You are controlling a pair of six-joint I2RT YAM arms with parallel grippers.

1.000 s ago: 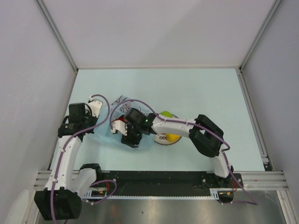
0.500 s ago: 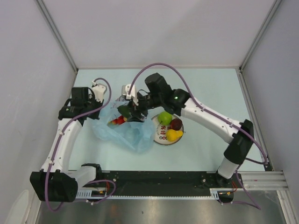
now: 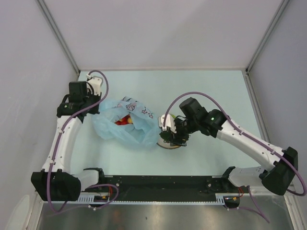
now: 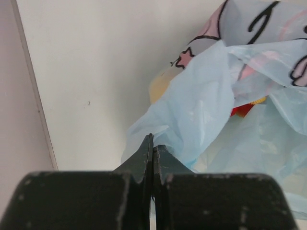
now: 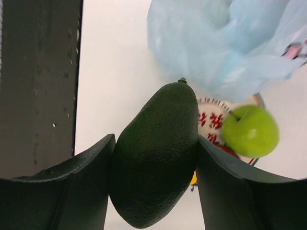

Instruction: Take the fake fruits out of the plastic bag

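Pale surface (image 3: 211, 91), walled on three sides. On its left half, crinkled light-blue plastic bag (image 3: 120, 133) with printed figures, mouth gaping upward, far bigger than the plate. Pinched at the bag's left edge by the left hand (image 4: 152, 143), fingers pressed flat together on a fold of the film. Just right of the bag, round white plate (image 5: 213, 120) with red lettering, largely hidden from above by the right hand (image 5: 156, 141). Clamped between that hand's half-spread fingers, over the plate: dark green fruit (image 5: 156, 158), stem end toward the bag. On the plate, green apple (image 5: 250, 132). Inside the bag, red berries (image 3: 125, 120), plus a yellow piece (image 4: 160, 86) dim behind the film.
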